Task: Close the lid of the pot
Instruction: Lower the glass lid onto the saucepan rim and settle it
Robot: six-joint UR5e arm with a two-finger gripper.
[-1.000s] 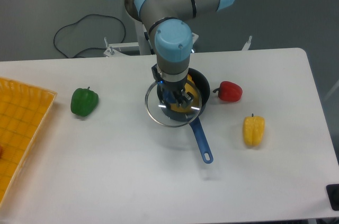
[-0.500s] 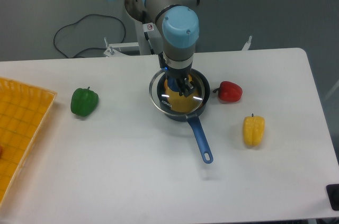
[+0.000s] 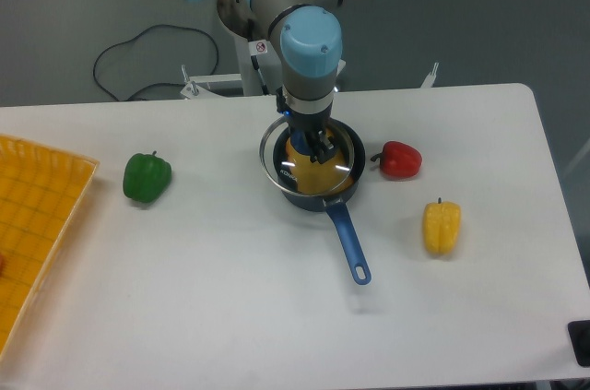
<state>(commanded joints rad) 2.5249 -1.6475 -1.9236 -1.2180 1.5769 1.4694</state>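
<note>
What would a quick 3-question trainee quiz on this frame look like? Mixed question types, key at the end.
1. True or false: the lid lies flat on the table beside the pot.
2. Multiple choice: which pepper lies nearest the pot? A) green pepper B) red pepper C) yellow pepper
3. Short answer: which way does the pot's blue handle point?

Key
1. False. The gripper holds the lid over the pot's opening, offset slightly to the left in the image.
2. B. The red pepper sits just right of the pot in the image.
3. Toward the table's near edge, slightly to the right in the image.
</note>
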